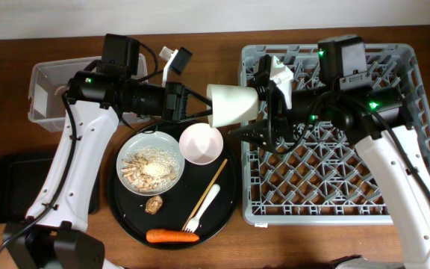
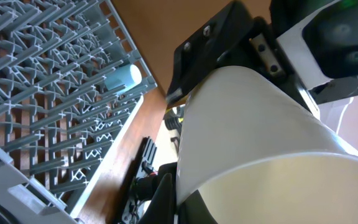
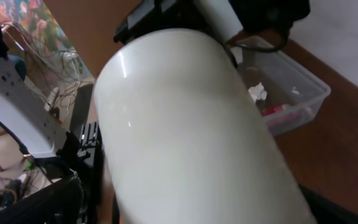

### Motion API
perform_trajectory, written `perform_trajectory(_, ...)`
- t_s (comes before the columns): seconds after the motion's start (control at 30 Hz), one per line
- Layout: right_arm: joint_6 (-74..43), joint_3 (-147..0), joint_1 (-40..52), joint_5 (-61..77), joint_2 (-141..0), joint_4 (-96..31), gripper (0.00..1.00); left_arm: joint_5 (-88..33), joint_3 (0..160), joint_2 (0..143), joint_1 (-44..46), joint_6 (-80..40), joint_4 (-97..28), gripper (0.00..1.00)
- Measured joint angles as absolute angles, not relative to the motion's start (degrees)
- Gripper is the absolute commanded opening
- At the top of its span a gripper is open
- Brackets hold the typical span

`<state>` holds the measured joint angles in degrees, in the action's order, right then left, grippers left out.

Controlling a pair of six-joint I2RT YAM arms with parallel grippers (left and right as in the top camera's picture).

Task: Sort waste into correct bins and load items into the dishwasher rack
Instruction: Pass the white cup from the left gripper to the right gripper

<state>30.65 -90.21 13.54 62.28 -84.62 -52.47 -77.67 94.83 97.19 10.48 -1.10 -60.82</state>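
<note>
While the left gripper (image 1: pixel 200 107) is clamping its jaws shut on the rim of the white cup (image 1: pixel 234 103), the cup is hanging sideways above the bench, spanning both sets of jaws. Pale bowl (image 1: pixel 201 143) is sitting just beside the left jaws, lower down on the round black tray (image 1: pixel 226 196). Right gripper (image 1: pixel 266 108) is keeping its jaws spread wide around the cup's base; contact unclear. Rack (image 1: pixel 319 217) is lying beneath the right jaws.

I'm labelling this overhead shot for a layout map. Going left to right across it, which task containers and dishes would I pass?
shallow black tray → white plate → pinkish-white bowl → small white cup, held aloft → dishwasher rack. The clear tub overlaps the tray's span, so it is left out.
</note>
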Motion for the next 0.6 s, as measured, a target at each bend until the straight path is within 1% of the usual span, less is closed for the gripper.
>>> perform_trajectory(0.03, 30.68, -90.21, 13.54, 62.3, -84.62, -52.21, 1.0, -77.58, 94.83, 97.17, 10.48, -1.13, -60.82, 0.0)
perform_trajectory(0.17, 30.63, -90.21, 13.54, 62.48, -84.6, -53.04, 0.9, -77.47, 94.83, 97.17, 10.48, -1.1, -60.82, 0.0)
perform_trajectory(0.37, 30.63, -90.21, 13.3, 62.48, -84.73, -53.06, 0.67, -77.14, 94.83, 97.17, 10.5, -1.08, -61.1, 0.02)
perform_trajectory(0.4, 30.72, -90.21, 13.23, 62.52, -84.84, -53.12, 0.63, -77.03, 94.83, 97.17, 10.5, -1.08, -61.08, 0.06)
perform_trajectory(0.43, 30.81, -90.19, 13.19, 62.65, -84.9, -53.39, 0.63, -76.9, 94.83, 97.17, 10.48, -1.1, -61.01, 0.07)
perform_trajectory(0.5, 31.22, -90.15, 13.28, 63.02, -84.95, -53.56, 0.59, -76.36, 94.89, 97.17, 10.15, -1.32, -60.99, 0.08)
perform_trajectory(0.53, 31.33, -90.15, 13.3, 63.09, -84.95, -53.47, 0.58, -76.05, 94.89, 97.17, 10.15, -1.32, -61.01, 0.11)
perform_trajectory(0.6, 31.29, -90.15, 13.26, 63.35, -84.97, -53.49, 0.56, -75.64, 94.89, 97.17, 10.17, -1.21, -60.97, 0.11)
